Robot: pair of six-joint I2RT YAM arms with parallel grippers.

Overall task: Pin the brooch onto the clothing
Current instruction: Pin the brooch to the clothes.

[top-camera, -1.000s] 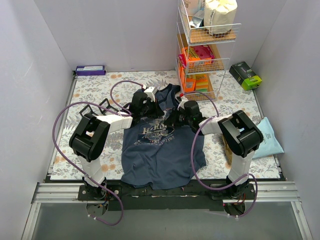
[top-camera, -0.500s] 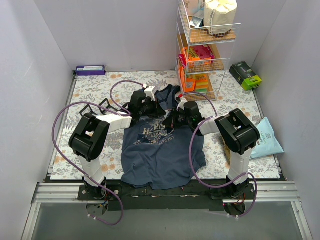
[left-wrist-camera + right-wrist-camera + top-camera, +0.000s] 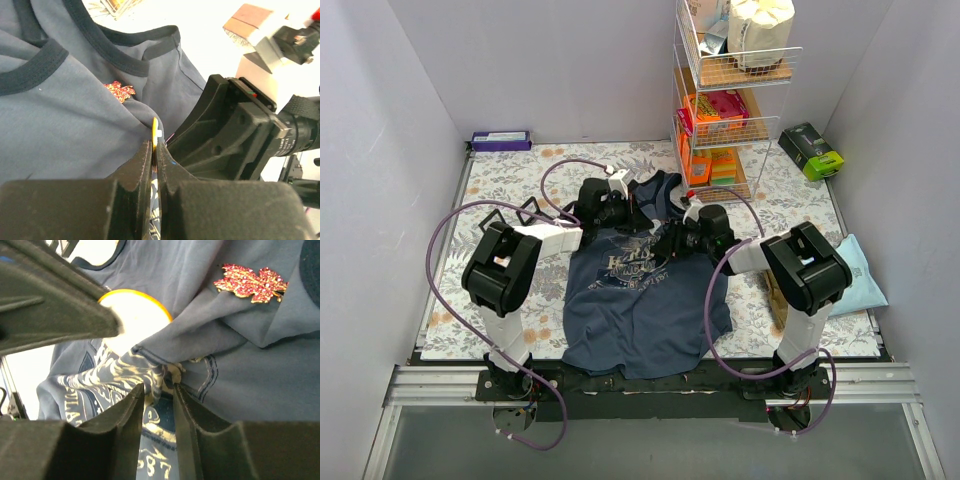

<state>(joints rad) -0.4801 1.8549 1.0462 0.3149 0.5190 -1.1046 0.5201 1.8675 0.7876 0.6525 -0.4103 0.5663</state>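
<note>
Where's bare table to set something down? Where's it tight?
Free: floral cloth between the purple box and left arm; also far right, between green box and blue pouch. Crowded: tank top neckline, where left gripper and right gripper sit close together.

My left claw (image 3: 154,148) and right claw (image 3: 157,388) are black. The clothing (image 3: 250,365) around my right claw is navy blue, with darker trim and a pale print. Up to its right the brooch (image 3: 251,282) glitters red and gold; up to its left sits a white disc (image 3: 135,315) rimmed orange. The surface (image 3: 510,190) is pale with a floral pattern
</note>
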